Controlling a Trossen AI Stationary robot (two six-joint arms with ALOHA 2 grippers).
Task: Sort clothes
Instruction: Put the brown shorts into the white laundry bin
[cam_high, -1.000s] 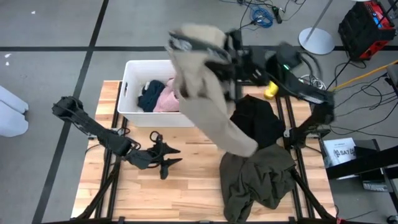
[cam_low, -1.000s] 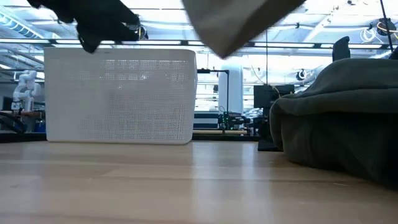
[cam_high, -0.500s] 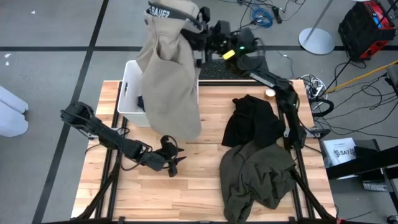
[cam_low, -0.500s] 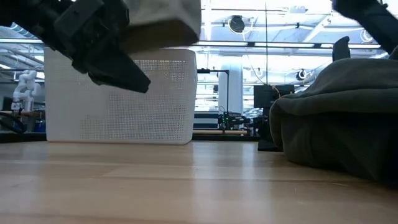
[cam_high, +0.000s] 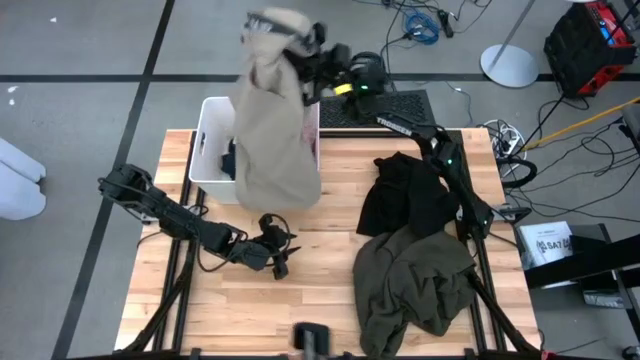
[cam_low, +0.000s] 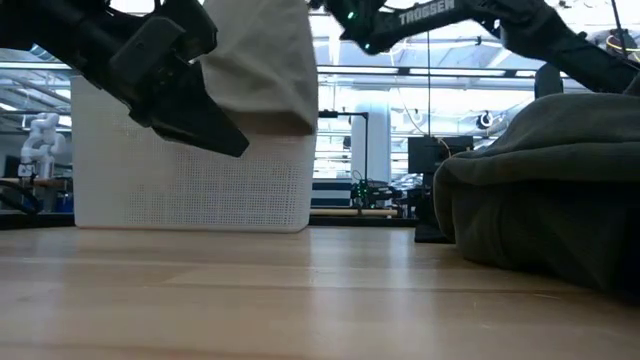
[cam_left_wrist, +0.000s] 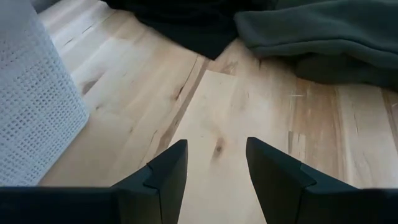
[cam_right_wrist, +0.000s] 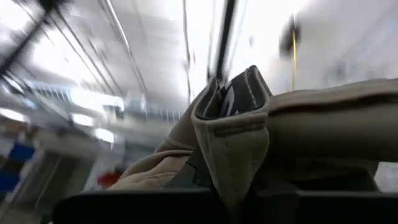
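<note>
My right gripper is shut on the tan khaki garment, held high over the white bin at the table's far left. The garment hangs down over the bin; it also shows in the low view. A bit of navy garment shows in the bin. The black garment and the dark olive garment lie on the table's right half. My left gripper is open and empty, low over the table near the bin's front; its fingers show in its wrist view. My right gripper holds the khaki garment by its waistband end, which is bunched into several layers between the fingers. The garment hangs below the gripper, lifted clear of the table, its lower end over the bin's front part.
The bin's perforated front wall stands at the far left in the low view. Bare wood lies between the bin and the olive garment. A yellow-lit arm joint sits past the table's far edge.
My right gripper has swung the khaki garment from over the table's middle toward the left and far edge, to above the bin; the hanging cloth has followed and now drapes over the bin. My left gripper has moved a little toward the right.
</note>
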